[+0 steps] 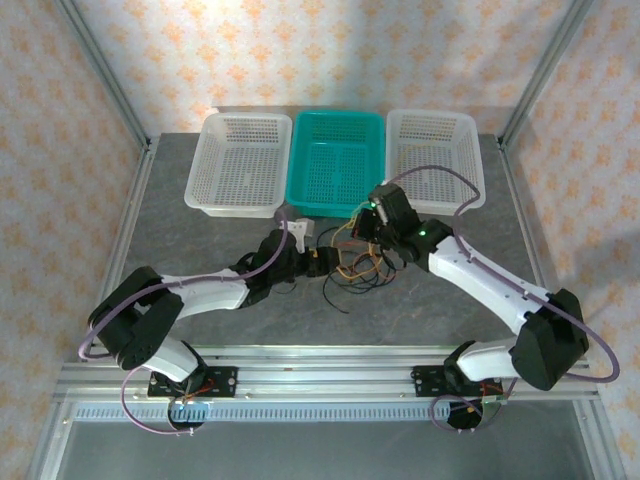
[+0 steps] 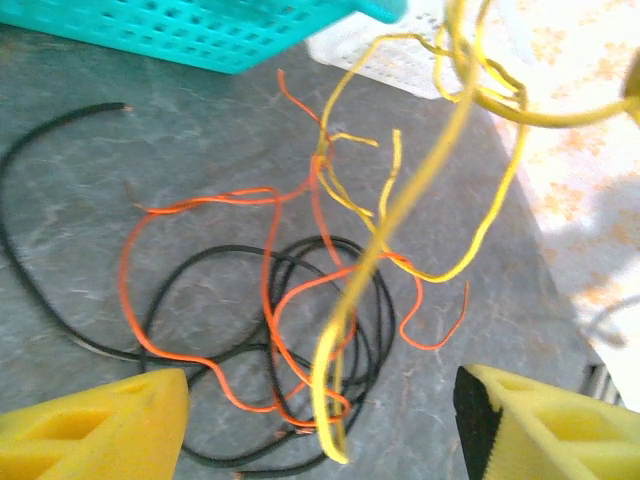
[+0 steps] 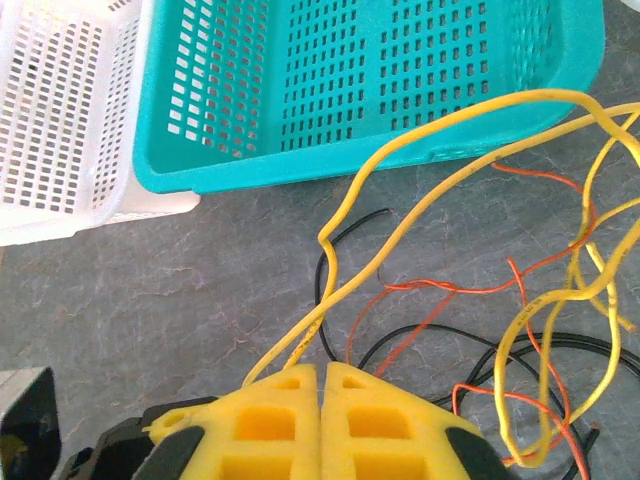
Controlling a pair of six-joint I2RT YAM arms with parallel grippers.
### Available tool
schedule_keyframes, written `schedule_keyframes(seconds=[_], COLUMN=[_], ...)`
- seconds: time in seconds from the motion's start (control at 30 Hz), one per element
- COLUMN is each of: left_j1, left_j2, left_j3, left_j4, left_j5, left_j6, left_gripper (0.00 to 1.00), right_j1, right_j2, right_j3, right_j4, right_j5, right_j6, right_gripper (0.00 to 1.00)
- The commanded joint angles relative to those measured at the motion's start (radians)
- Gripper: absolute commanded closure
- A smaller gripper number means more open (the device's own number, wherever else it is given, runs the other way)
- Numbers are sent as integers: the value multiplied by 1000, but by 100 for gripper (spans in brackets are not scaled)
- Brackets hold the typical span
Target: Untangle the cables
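My arms angled inward, right gripper (image 3: 322,372) pinching yellow cable (image 3: 500,104), left gripper (image 2: 316,402) spread above orange cable (image 2: 200,203), black cable (image 2: 70,117).

The cables (image 1: 355,266) and teal basket (image 1: 322,207) block centre; the table (image 1: 178,242) lies open leftward.

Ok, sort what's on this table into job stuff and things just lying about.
Job in hand:
- yellow cable, orange cable and black cable, tangled together
- right gripper, shut on the yellow cable
- left gripper, open above the tangle

Just lying about:
- teal basket
- left white basket
- right white basket
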Motion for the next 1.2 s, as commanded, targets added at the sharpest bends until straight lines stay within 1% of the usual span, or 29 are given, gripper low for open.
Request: schedule_keyframes(seconds=[0.0, 0.13, 0.2, 0.37, 0.43, 0.53, 0.57, 0.87, 0.97, 1.1, 1.17], left_j1=[-2, 2, 4, 5, 4, 2, 3, 5, 10, 33, 63], left_j2=[36, 56, 65, 88, 83, 41, 23, -102, -143, -206, -243], left_j3=[47, 79, 97, 144, 150, 135, 131, 161, 184, 225, 224], left_j4=[29, 10, 10, -5, -23, -42, -54, -193, -258, -387, -408], left_j5=[-11, -54, -54, -21, -5, 6, 8, 16, 27, -20, -27], left_j6=[33, 36, 41, 73, 87, 87, 115, 177, 215, 274, 274], left_gripper=[37, 46, 53, 79, 87, 99, 100, 100, 100, 100, 100], right_j1=[-4, -4, -5, -7, -8, -20, -25, -74, -97, -103, -105], right_j2=[-17, -26, -30, -25, -15, 4, 10, 70, 78, 83, 88], right_j3=[48, 46, 44, 46, 42, 38, 38, 22, -2, -21, -33], right_j4=[-6, -22, -23, -37, -53, -54, -50, -43, -22, -13, -15], right_j5=[-22, -23, -19, 5, 34, 27, 24, 53, 17, 22, 30], right_j6=[-16, -18, -16, -25, -23, -15, -11, -19, -3, -6, -11], right_gripper=[100, 100, 100, 100, 100, 100, 100, 100, 100, 100, 100])
